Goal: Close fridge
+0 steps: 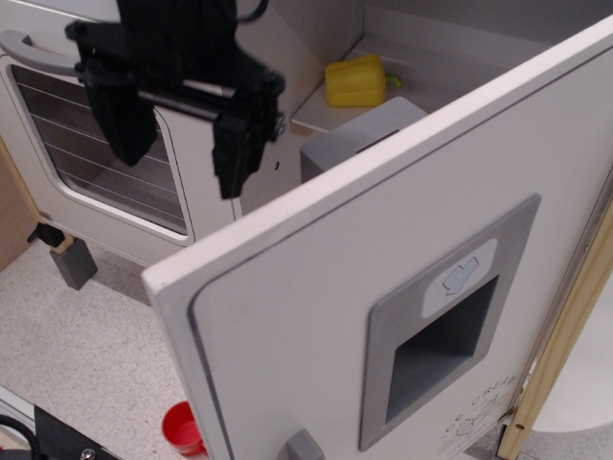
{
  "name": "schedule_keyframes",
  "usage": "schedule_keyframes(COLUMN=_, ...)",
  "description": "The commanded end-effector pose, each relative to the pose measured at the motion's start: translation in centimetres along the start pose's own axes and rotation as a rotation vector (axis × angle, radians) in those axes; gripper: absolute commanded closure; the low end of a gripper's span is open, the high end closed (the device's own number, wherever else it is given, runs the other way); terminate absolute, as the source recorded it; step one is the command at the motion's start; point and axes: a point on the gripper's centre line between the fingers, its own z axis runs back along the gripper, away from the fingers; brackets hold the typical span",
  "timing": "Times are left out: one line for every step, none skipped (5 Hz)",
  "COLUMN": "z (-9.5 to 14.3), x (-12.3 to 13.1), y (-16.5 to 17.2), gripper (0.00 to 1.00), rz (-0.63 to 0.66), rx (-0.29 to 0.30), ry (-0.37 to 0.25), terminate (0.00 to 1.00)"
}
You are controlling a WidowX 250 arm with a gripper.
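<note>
The white fridge door (pixel 316 316) stands wide open and fills the lower right, its free edge toward me. It has a grey recessed dispenser panel (pixel 445 331) and the top of a grey handle (pixel 303 447) at the bottom. Behind it the fridge inside shows a shelf with a yellow toy pepper (pixel 356 80) and a grey box (pixel 359 139). My black gripper (pixel 177 158) hangs open and empty at the upper left, above and behind the door's free edge, not touching it. Its fingers (pixel 233 153) point down.
A white oven (pixel 96 163) with a barred window and a horizontal grey handle (pixel 53 53) stands at the left, behind the gripper. A red cup (pixel 182 428) sits on the speckled floor by the door's lower corner. A dark grey block (pixel 72 261) lies at the oven's foot.
</note>
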Motion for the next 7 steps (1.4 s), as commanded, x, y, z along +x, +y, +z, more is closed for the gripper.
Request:
schedule_keyframes(z=3.6, x=1.7, y=-3.1, gripper=0.0, rz=-0.033, rx=-0.026, ry=-0.063, terminate=0.0)
schedule_keyframes(z=5.2, x=2.7, y=-4.3, gripper=0.0, rz=-0.043, rx=-0.033, ry=-0.097, terminate=0.0)
schedule_keyframes(z=6.6, x=2.9, y=-5.2, gripper=0.0, rz=-0.066, rx=-0.062, ry=-0.104, terminate=0.0)
schedule_keyframes(z=7.5, x=2.8, y=-5.8, gripper=0.0, rz=-0.096, rx=-0.075, ry=-0.11, terminate=0.0)
schedule_keyframes(z=7.7, x=2.4, y=-6.7, gripper=0.0, rz=-0.141, rx=-0.09, ry=-0.081, terminate=0.0)
schedule_keyframes(z=7.8, x=1.5, y=-7.7, gripper=0.0, rz=-0.201, rx=-0.129, ry=-0.046, terminate=0.0)
schedule_keyframes(z=7.4, x=0.7, y=-8.6, gripper=0.0, rz=-0.236, rx=-0.119, ry=-0.038, terminate=0.0)
